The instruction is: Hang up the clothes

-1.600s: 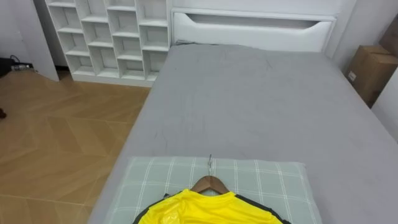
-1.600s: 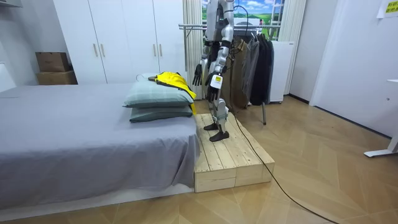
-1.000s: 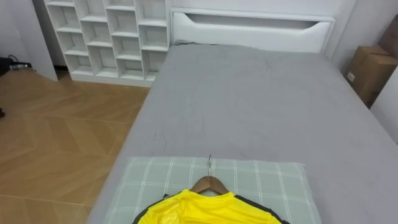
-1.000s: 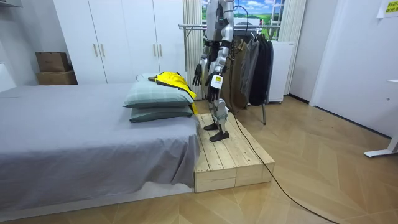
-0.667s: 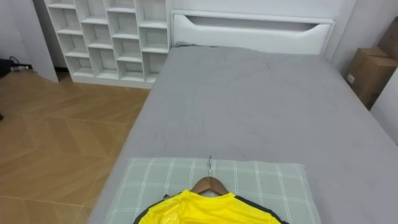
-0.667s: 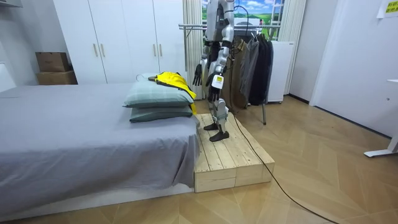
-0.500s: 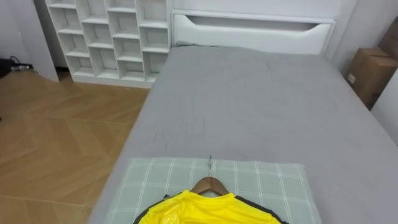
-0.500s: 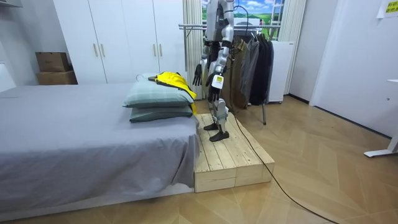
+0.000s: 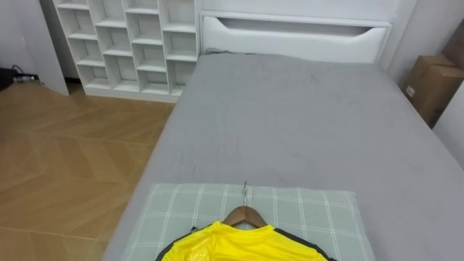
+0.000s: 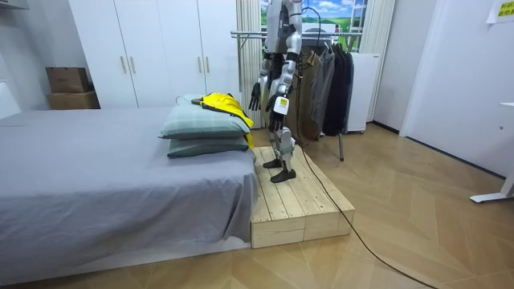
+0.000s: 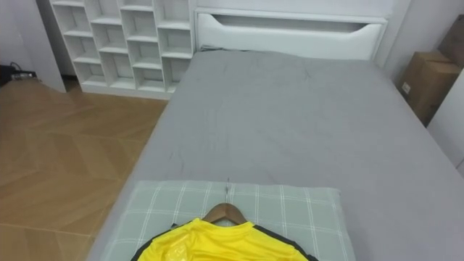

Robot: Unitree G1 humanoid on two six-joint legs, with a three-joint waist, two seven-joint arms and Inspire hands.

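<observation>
A yellow shirt point(image 9: 243, 245) with dark trim is on a wooden hanger point(image 9: 245, 214), whose metal hook points up the bed. It lies on a green checked pillow point(image 9: 312, 210) at the bed's near end, just below my head camera. In the room view I stand upright on a wooden platform point(image 10: 293, 201) beside the stacked pillows point(image 10: 205, 124), facing the shirt point(image 10: 221, 103). My right hand point(image 10: 255, 96) hangs by my side next to the shirt, fingers straight and holding nothing. My left hand point(image 10: 275, 111) hangs at my hip.
A grey bed point(image 9: 304, 123) stretches ahead to a white headboard point(image 9: 290, 32). White cube shelves point(image 9: 127, 43) stand at the far left and cardboard boxes point(image 9: 435, 83) at the right. Behind me a clothes rack point(image 10: 321, 80) holds dark garments.
</observation>
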